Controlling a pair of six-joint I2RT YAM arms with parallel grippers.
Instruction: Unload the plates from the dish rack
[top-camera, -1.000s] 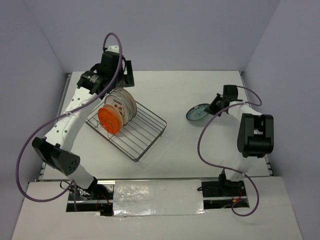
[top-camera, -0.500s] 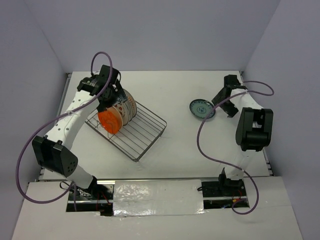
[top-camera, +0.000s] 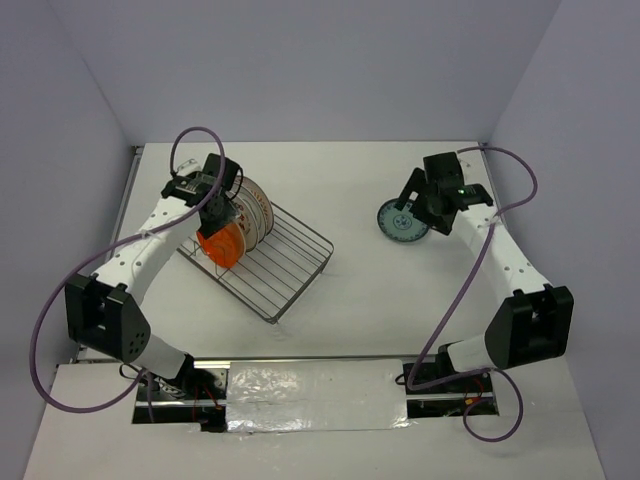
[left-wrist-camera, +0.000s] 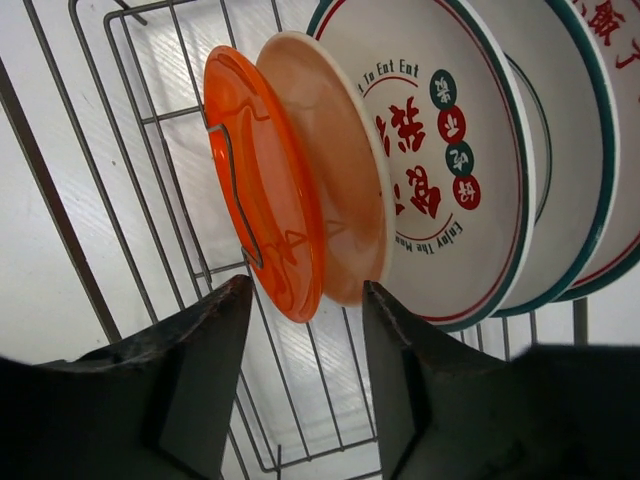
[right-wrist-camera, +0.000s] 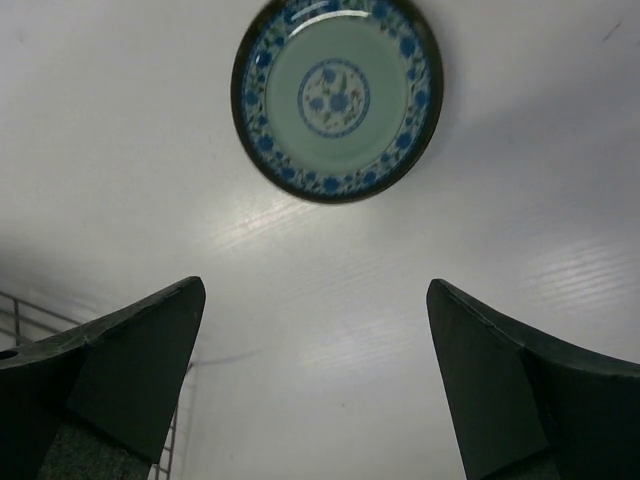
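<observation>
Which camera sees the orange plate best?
The left wrist camera: it shows the orange plate close up, standing upright in the dish rack. The top camera shows it small and far away; the right wrist camera misses it.

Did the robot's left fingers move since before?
Yes. The left fingers came nearer, from beyond the dish rack's far edge to over the orange plate.
</observation>
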